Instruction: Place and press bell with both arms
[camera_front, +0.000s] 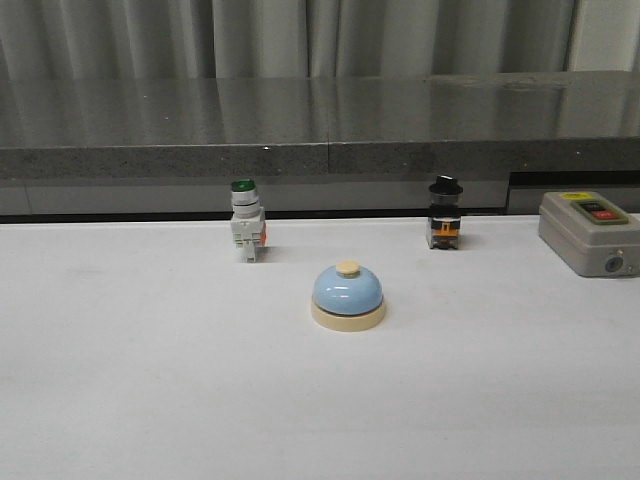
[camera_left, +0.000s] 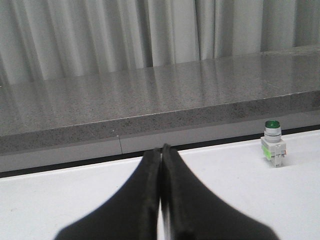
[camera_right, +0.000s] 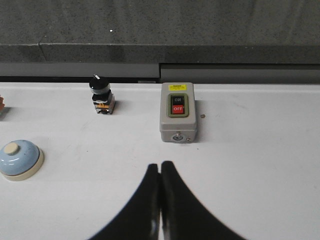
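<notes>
The bell, a light-blue dome on a cream base with a cream button, stands upright near the middle of the white table; the right wrist view also catches the bell off to one side. Neither arm shows in the front view. My left gripper is shut with nothing between its fingers, and the bell is out of its view. Just as empty, my right gripper is shut and hangs over bare table, well apart from the bell.
A green-capped white pushbutton stands behind the bell to the left, a black knob switch behind it to the right. At the far right sits a grey box with a red button. A dark stone ledge runs along the back.
</notes>
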